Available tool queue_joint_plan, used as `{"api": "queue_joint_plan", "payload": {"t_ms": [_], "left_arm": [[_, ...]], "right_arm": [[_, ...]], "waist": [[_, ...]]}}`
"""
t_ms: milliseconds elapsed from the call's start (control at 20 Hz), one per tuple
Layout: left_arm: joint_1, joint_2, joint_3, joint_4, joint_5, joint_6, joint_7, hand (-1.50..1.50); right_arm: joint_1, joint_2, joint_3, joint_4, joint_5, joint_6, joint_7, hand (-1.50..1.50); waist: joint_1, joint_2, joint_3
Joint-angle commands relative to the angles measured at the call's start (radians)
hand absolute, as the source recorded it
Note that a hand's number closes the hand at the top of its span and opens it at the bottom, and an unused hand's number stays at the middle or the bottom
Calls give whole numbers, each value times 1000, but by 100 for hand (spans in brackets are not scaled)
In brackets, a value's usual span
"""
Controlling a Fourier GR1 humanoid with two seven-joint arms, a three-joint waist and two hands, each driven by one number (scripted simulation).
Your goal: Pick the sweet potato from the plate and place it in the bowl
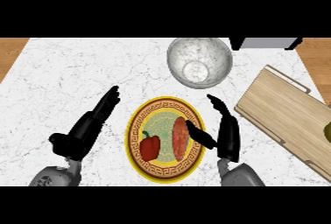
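Observation:
An orange-brown sweet potato point(180, 138) lies lengthwise on the right half of a yellow patterned plate point(165, 174). A red bell pepper point(150, 148) sits on the plate's left half. My right hand point(227, 136) is open just right of the plate, fingers stretched away from me, thumb reaching over the potato's right side. A marbled white bowl point(199, 60) stands beyond the plate, to the upper right, holding nothing. My left hand point(85, 130) rests open to the left of the plate, fingers straight.
A wooden cutting board point(284, 114) with metal handles lies diagonally at the right, a yellow-green object point(328, 131) at its right edge. A dark appliance point(266, 43) sits at the counter's far right corner. Wood floor point(13, 50) shows past the counter's left and right ends.

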Motion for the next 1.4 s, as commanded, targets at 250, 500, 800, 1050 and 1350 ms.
{"api": "queue_joint_plan", "payload": {"t_ms": [250,500,800,1050,1350], "left_arm": [[-15,-7,-7,0,-12,-8,20,0],[-30,-25,-33,-8,-16,-15,31,0],[-29,-47,-33,6,-32,5,21,0],[-30,-35,-17,14,-39,-4,20,0],[-61,-46,-8,10,-34,-12,52,0]], "right_arm": [[-215,-95,121,62,282,366,526,-150],[-310,-85,117,39,67,774,729,-150],[-465,11,26,3,-133,1020,1044,-150],[-538,52,-8,93,-197,1037,1122,-150],[-567,73,39,129,-216,996,1166,-150]], "waist": [[11,-4,-4],[22,0,-2],[16,-2,1],[17,1,2],[13,-2,2]]}}
